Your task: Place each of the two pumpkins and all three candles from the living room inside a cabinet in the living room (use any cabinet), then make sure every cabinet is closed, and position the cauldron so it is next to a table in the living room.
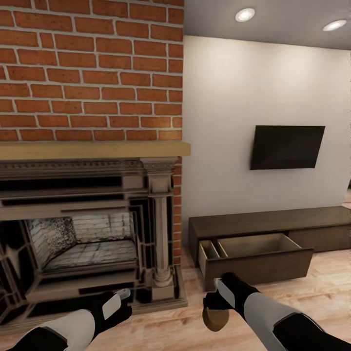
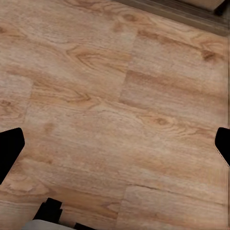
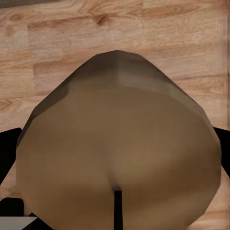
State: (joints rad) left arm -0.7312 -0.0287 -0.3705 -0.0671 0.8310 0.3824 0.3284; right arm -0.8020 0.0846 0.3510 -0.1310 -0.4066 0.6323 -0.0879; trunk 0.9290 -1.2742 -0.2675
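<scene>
Right tool (image 1: 214, 312) gripping candle (image 1: 215, 318), open cabinet (image 1: 253, 253) beyond

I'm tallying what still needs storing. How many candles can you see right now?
1. The candle is held in the right pincer, low over the wood floor short of the cabinet and its open drawer. Others may be out of view.

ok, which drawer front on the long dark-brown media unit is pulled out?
The left-end drawer of the long dark-brown wooden cabinet, nearest the brick fireplace. It shows a pale wood interior with a divider; the front to its right sits flush.
</scene>
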